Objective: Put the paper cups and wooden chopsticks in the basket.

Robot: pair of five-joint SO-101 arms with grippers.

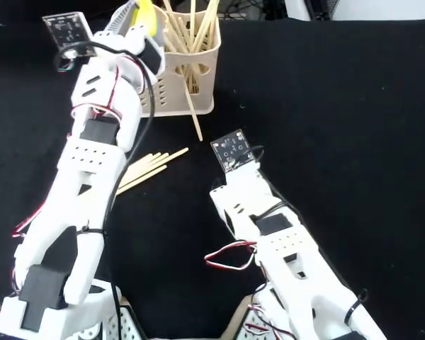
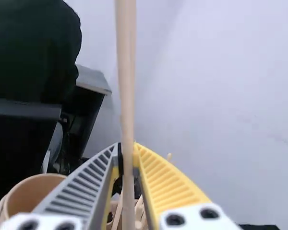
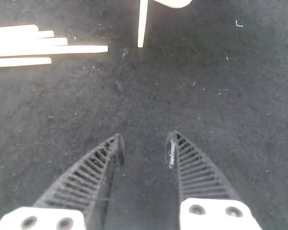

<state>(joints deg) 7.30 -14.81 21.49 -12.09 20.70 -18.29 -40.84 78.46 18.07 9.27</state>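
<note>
As I look down over the table, the basket sits at 12 o'clock, cream and slotted, with a bundle of chopsticks standing in it. My left gripper is up at the basket's 10 o'clock corner, above the rim.

On the left wrist view the left gripper is clamped on one wooden chopstick, grey finger on one side, yellow on the other, and the stick runs straight up out of the jaws. Just beside the grey finger I see a tan round rim that looks like a paper cup; I can't tell how it sits against the basket.

Back on the high view, a leaning chopstick pokes out of the basket's front, its tip on the black cloth at the basket's 6 o'clock. A loose bunch of chopsticks lies flat at 9 o'clock from the table's middle, partly under my left arm.

My right arm comes in from 5 o'clock. The right gripper hangs low over bare cloth, fingers a modest gap apart, holding nothing. Ahead of it I see the loose bunch and the end of the leaning chopstick, both well apart from the fingertips.
</note>
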